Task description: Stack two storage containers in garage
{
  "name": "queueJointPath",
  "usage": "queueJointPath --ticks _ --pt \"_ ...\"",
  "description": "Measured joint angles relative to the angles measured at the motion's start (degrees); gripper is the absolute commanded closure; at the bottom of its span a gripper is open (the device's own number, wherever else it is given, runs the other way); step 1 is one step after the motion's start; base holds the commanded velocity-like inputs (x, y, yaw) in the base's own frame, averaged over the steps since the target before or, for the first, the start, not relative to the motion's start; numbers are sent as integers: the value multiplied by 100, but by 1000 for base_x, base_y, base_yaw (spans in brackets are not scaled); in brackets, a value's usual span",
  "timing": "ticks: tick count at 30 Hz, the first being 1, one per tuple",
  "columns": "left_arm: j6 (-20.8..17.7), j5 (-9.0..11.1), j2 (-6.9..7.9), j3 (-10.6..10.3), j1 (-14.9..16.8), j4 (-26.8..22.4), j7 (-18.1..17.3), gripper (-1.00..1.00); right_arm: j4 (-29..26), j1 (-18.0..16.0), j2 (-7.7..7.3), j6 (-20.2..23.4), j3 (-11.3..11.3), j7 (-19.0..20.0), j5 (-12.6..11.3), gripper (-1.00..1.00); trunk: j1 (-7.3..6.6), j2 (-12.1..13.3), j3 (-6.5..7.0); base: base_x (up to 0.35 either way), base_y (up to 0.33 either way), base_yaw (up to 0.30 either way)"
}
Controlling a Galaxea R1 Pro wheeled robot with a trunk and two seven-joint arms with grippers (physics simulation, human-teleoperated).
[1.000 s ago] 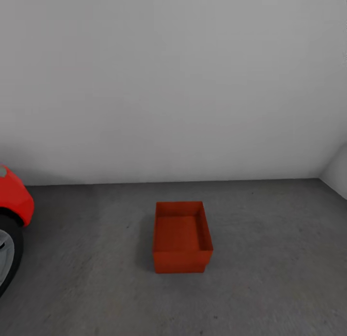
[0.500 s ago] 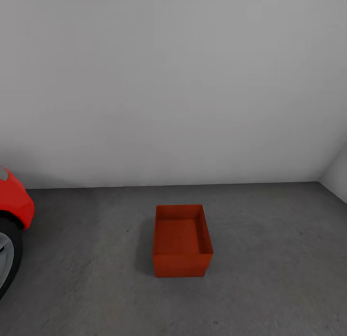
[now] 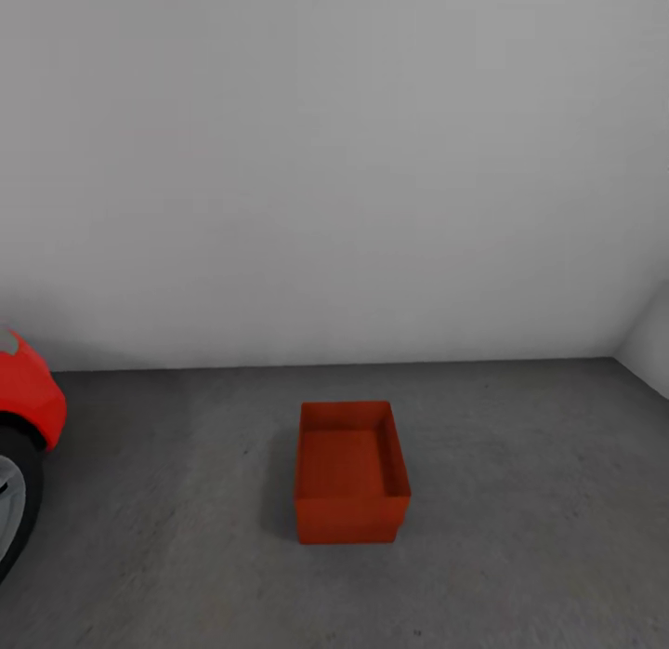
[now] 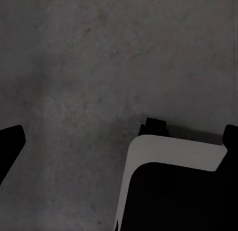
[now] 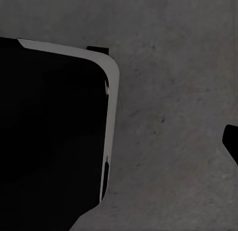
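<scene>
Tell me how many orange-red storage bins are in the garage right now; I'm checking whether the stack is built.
1. The orange-red open-topped rectangular bin sits alone on the dark grey concrete floor, right of the red car. Nothing is stacked on it; a second bin may be out of frame.

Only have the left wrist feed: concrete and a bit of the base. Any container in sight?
Observer: Yes. The head view shows an orange-red storage container standing open side up on the garage floor, straight ahead.
Operator: Second one stacked with it?
Observer: Cannot tell. There is a faint step low on its front face, which might be a second bin, but I can only make out one for sure.
Operator: Anything close to it?
Observer: A red car is at the left edge of the head view, well apart from the container.
</scene>
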State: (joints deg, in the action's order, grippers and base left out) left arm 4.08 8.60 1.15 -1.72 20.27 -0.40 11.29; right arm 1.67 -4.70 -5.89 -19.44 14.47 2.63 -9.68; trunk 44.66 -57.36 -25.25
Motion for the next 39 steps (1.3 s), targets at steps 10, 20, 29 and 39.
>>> queueJointPath --ticks 10,20,29,39 --pt "0 0 0 0 0 0 0 -100 0 3 0 31 0 -1 17 -100 0 0 95 0 0 0" --pt "0 0 0 0 0 0 0 -100 0 4 8 42 -1 -46 51 -100 0 0 189 0 0 0" --pt "0 0 0 0 0 0 0 -100 0 6 8 44 3 -59 53 -100 0 0 275 0 0 0" --pt "0 0 0 0 0 0 0 -100 0 4 8 41 4 -57 56 -100 0 0 369 0 0 0"
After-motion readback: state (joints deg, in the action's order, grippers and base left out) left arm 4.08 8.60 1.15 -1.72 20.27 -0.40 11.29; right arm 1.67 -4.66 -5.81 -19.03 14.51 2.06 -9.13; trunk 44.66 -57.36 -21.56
